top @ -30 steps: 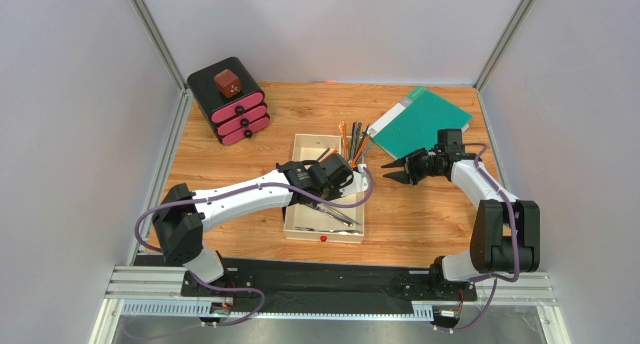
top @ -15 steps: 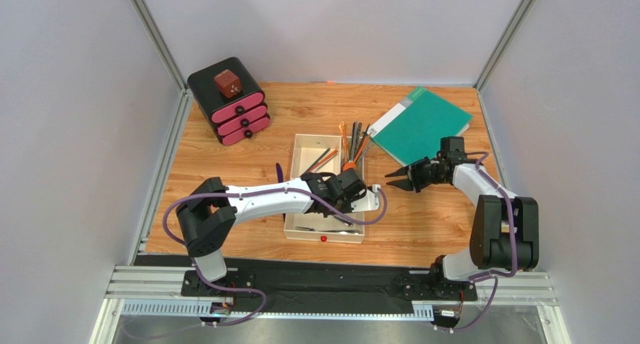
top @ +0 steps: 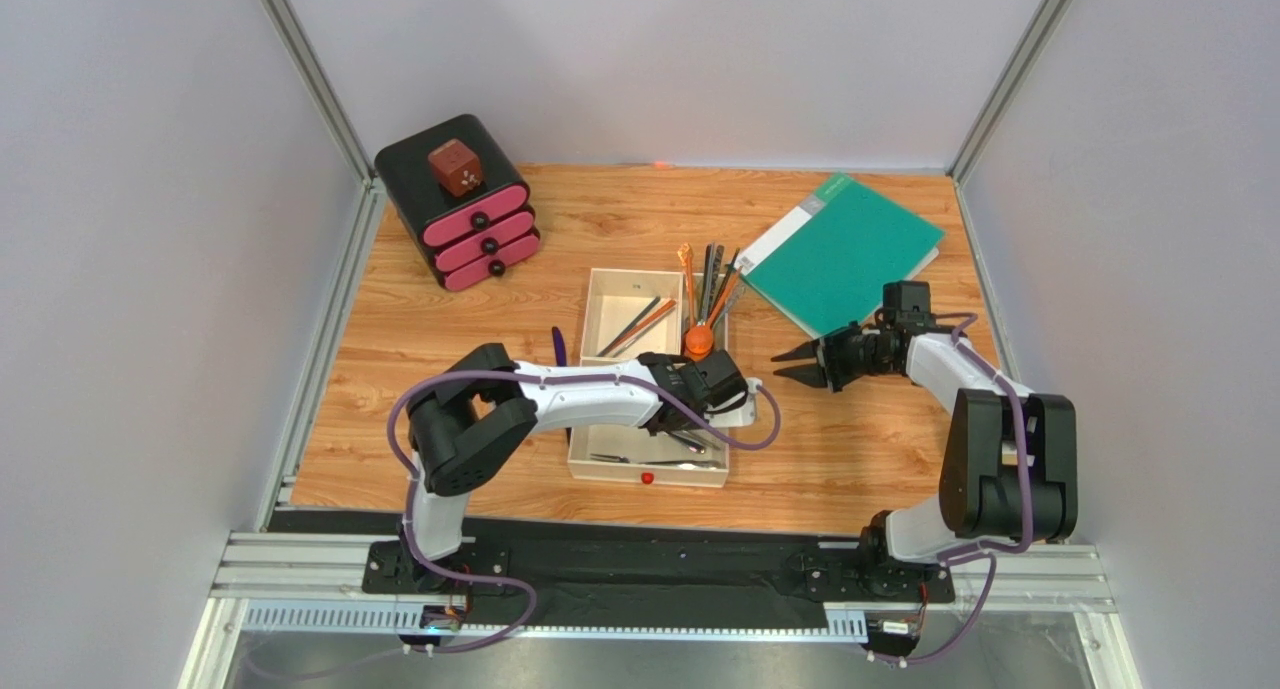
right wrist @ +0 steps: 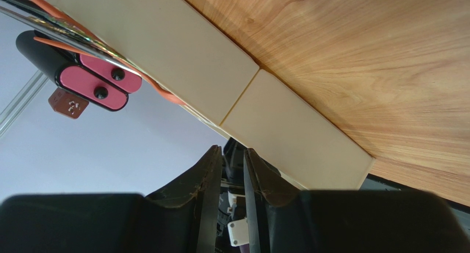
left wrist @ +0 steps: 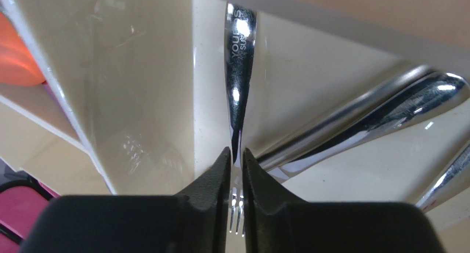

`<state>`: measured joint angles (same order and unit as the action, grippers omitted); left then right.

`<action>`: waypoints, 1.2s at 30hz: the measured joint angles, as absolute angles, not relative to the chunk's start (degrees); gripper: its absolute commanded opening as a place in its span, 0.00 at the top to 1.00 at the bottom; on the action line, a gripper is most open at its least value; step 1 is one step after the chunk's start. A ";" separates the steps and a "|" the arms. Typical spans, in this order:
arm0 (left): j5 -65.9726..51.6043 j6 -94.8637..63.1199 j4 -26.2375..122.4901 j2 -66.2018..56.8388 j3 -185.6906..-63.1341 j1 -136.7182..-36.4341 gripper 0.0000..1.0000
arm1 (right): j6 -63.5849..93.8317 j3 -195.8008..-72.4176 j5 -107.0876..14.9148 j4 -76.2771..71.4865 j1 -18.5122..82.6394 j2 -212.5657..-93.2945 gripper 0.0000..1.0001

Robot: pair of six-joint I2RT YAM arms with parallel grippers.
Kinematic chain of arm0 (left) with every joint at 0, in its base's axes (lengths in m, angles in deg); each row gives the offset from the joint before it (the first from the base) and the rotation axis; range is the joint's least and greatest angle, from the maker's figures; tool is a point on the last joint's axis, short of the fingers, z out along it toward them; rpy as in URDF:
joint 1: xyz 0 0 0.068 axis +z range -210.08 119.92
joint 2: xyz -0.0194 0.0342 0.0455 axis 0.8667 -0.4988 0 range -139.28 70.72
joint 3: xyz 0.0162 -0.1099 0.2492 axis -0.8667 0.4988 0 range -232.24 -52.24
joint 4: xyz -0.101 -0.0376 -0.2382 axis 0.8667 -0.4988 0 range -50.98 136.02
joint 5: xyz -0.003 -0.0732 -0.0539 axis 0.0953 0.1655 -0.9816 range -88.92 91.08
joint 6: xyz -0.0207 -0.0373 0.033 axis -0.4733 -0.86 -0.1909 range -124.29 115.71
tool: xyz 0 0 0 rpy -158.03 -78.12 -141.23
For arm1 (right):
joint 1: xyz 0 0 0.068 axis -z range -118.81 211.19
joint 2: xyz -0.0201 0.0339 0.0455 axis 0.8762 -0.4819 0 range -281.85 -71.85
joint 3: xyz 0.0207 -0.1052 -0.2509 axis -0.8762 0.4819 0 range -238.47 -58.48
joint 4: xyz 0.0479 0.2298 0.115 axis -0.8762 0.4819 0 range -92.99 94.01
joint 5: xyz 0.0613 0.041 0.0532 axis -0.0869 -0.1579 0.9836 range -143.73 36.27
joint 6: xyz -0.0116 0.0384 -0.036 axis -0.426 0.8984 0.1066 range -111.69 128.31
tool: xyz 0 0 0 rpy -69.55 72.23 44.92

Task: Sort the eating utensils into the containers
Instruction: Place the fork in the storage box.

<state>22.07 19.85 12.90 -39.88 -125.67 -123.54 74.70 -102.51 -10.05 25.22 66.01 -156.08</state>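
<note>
Left arm's elbow has swung right toward the tray since the previous frame; the wrist is little changed. Left tool [left wrist: 236, 154] is closed on the neck of a silver fork [left wrist: 241, 54], tines showing between the fingers, handle running away over the floor of the large compartment of the cream tray [top: 589, 302]. Other silver utensils [left wrist: 386, 107] lie just beside it. An orange spoon [top: 699, 337] sits in a small compartment just beyond. Right tool [top: 787, 365] hangs over the worktop [top: 451, 359] right of the tray, fingers parted by a narrow gap, empty. Green folder [top: 842, 247] behind it.
</note>
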 measured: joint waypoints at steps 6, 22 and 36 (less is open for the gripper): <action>26.77 16.83 9.42 -40.60 -128.75 -123.54 0.75 | 74.90 -100.76 -9.83 24.95 66.69 -155.75 0.74; 28.72 2.93 5.18 -24.93 -128.69 -122.20 0.47 | 74.85 -99.99 -9.22 24.78 67.34 -155.66 0.75; 14.42 -24.46 -0.54 -19.73 -127.33 -89.92 0.56 | 74.76 -99.99 -9.02 24.56 67.67 -155.68 0.75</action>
<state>14.42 -24.46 -0.54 -19.73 -127.33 -89.92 74.76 -99.99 -9.02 24.56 67.67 -155.68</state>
